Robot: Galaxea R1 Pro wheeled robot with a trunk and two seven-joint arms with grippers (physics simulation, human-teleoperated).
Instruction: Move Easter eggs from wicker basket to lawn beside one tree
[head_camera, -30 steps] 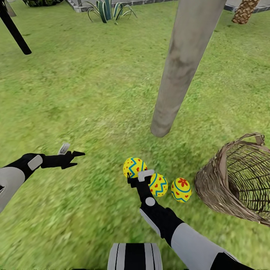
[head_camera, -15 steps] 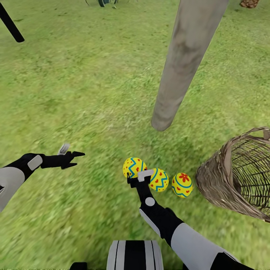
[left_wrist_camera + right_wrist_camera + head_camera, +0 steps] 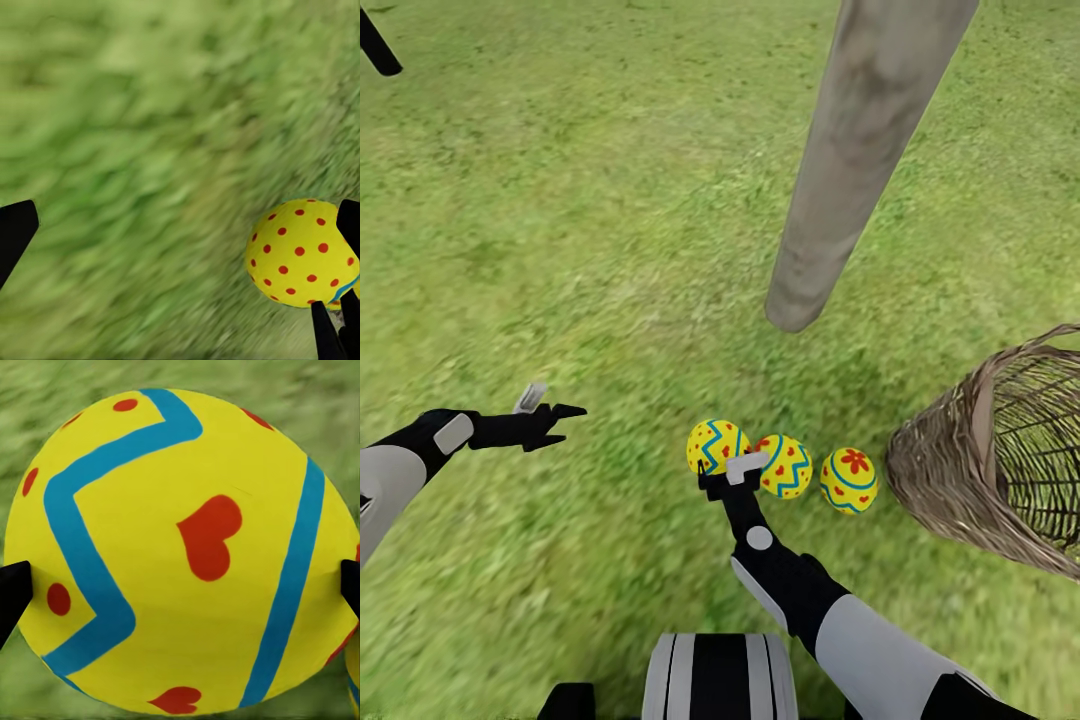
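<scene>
Basket (image 3: 1000, 460) cut off at frame edge

Two eggs (image 3: 785, 465) are lying on the lawn (image 3: 590, 230) and the third is held in my right gripper, the tree trunk (image 3: 850, 170) standing beyond them, the basket (image 3: 990, 470) tipping at their right.
</scene>
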